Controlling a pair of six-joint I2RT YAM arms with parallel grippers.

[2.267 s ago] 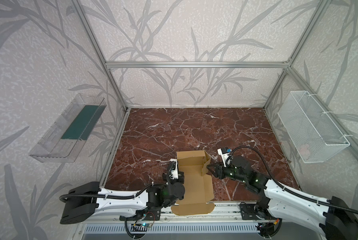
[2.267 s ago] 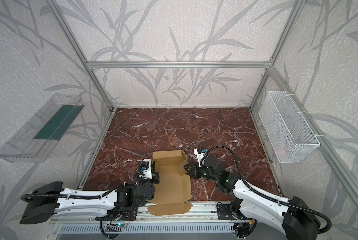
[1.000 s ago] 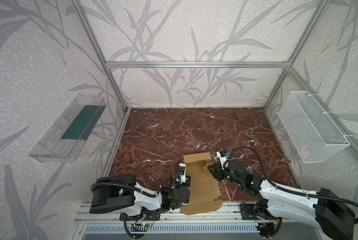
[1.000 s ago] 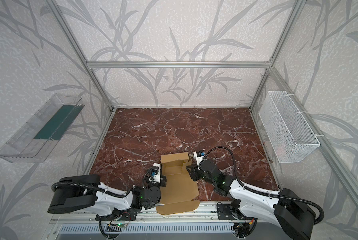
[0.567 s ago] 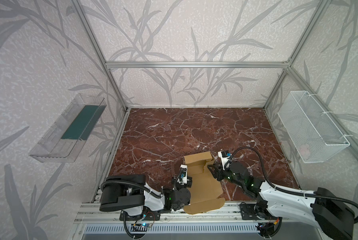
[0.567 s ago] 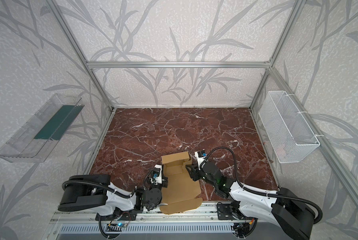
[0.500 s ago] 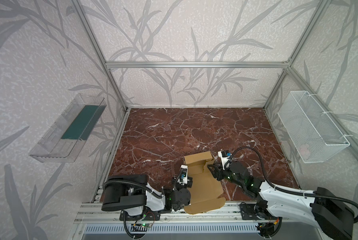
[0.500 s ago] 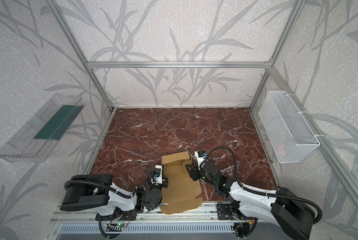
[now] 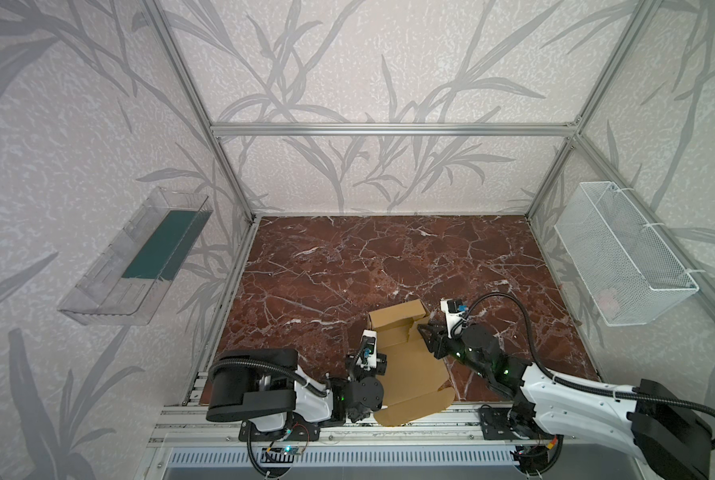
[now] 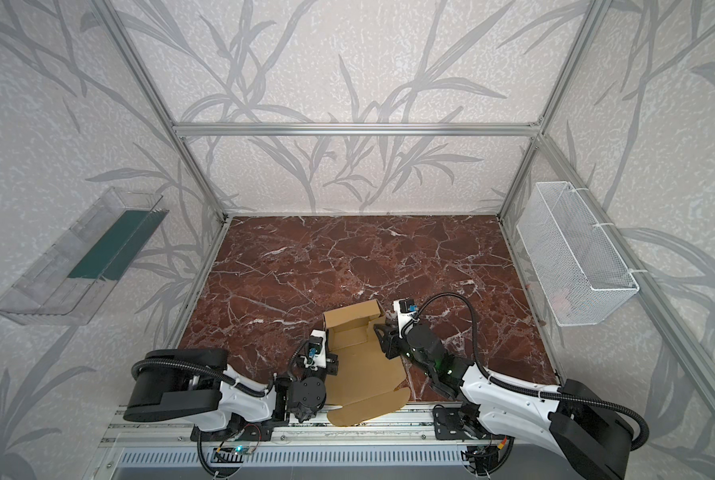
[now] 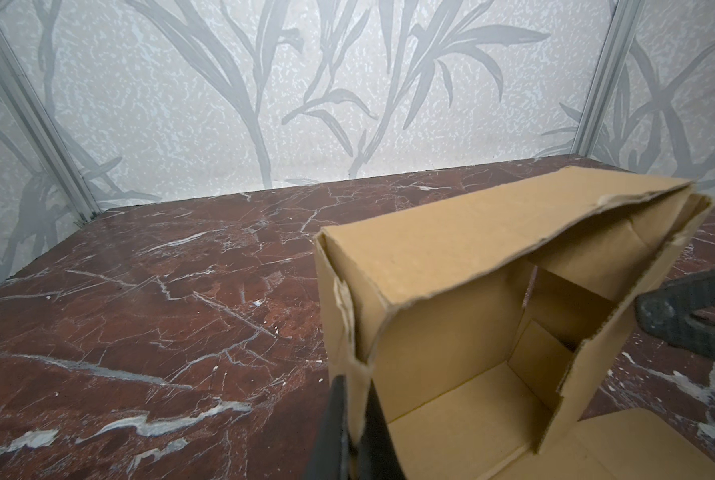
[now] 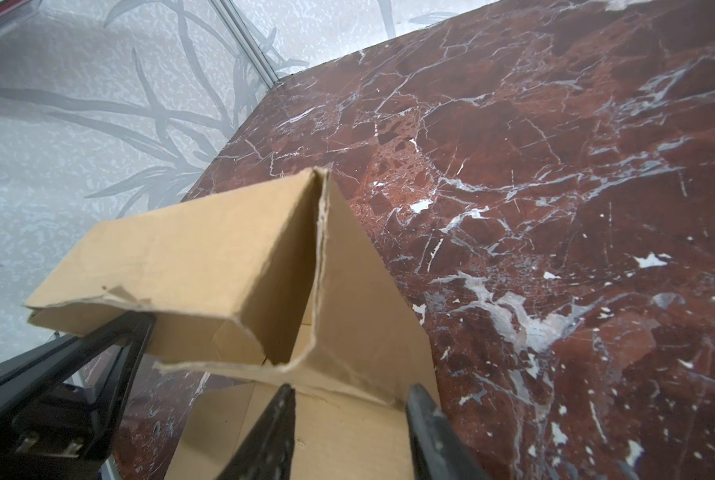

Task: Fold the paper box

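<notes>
We see the tan-brown corrugated cardboard box [image 9: 405, 365] half-formed at the front edge of the red-brown marble table [image 9: 347, 257], between the two arms. Its rear wall stands up and its flat front panel overhangs the edge. The left jaws are clamped tight on the box's left side wall. The right jaws stand part-open at the right side wall, without pinching it.

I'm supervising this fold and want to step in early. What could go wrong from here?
1. The left pincer pinches only the frayed edge of one box wall; a pull could tear it.
2. The right pincer is open at the opposite wall, which may splay out unheld.
3. The front flap overhangs the table edge and could snag on the rail.
</notes>
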